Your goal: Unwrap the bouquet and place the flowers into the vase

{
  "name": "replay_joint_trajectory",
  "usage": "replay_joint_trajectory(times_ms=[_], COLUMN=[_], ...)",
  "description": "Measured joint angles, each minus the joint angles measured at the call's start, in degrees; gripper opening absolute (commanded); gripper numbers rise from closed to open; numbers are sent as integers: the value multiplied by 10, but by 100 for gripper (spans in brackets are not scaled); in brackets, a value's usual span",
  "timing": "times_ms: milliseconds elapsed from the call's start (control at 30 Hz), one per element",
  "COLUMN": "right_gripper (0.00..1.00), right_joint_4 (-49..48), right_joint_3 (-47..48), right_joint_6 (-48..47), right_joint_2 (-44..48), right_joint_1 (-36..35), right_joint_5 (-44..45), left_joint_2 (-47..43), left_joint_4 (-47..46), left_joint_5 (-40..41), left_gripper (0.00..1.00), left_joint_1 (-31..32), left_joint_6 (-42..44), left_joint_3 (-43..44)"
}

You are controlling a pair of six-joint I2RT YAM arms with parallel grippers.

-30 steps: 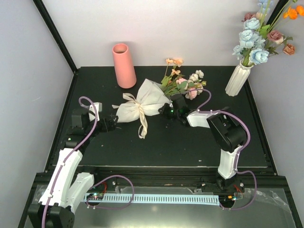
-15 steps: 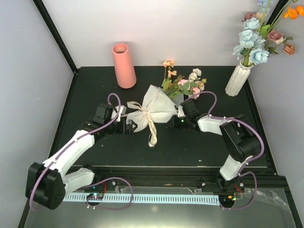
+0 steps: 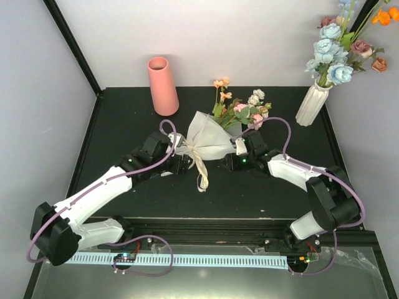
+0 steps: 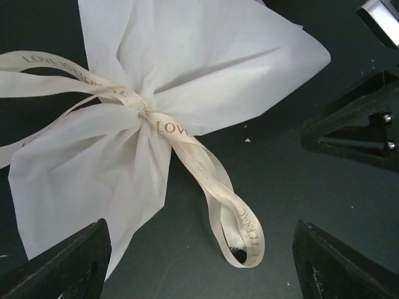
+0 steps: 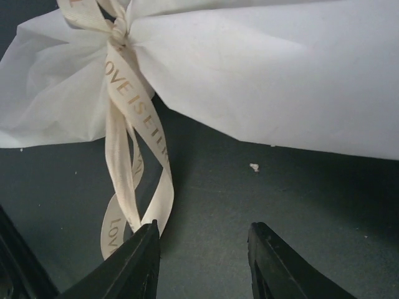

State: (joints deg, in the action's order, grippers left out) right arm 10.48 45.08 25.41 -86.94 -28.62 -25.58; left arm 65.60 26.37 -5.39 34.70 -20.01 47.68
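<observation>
Paper wrap: cream-white and translucent, it lay still tied around the bouquet (image 3: 209, 138) near the middle of the black tabletop (image 3: 124, 112), blooms pointing toward the far edge.
Ribbon: the cream ribbon (image 4: 206, 180), printed with gold lettering, was knotted at the waist of the wrap, with one long loop trailing onto the tabletop.
Left hand: the left hand (image 3: 181, 163) sat just beside the tail end of the wrap; its wrist view showed both fingers spread wide, with nothing between them and the ribbon loop lying in the gap.
Right hand: the right hand (image 3: 232, 161) was low at the other side of the wrap; its fingers (image 5: 140, 261) stood partly apart and gripped nothing, both tips well to the right of the hanging ribbon end.
Vase: the salmon-pink vase (image 3: 163, 86) stood upright at the far left, well apart from the bouquet.
Risk, knot: a pull on the loop rather than a free end would likely have tightened the knot.
Risk, drag: with neither hand pinning the wrap, a tug on the ribbon could have slid the whole bouquet across the tabletop.
Risk, paper: a closing pinch might have caught thin paper along with ribbon and torn it.
Risk, flowers: loose stems (image 3: 219, 103) could have scattered once the wrap opened.
</observation>
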Motion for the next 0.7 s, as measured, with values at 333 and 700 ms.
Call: replay_joint_trajectory(times_ms=[333, 700], right_gripper=[60, 68], right_joint_4=[-2, -7], right_joint_3=[-30, -62], right_joint_6=[31, 59], right_joint_2=[48, 116], right_joint_1=[-6, -6], right_joint_5=[45, 99], left_joint_2=[-9, 142], left_joint_4=[-27, -68], left_joint_5=[12, 26], left_gripper=[76, 65], left_joint_1=[111, 191], left_joint_6=[-32, -23], left_joint_3=[-75, -68])
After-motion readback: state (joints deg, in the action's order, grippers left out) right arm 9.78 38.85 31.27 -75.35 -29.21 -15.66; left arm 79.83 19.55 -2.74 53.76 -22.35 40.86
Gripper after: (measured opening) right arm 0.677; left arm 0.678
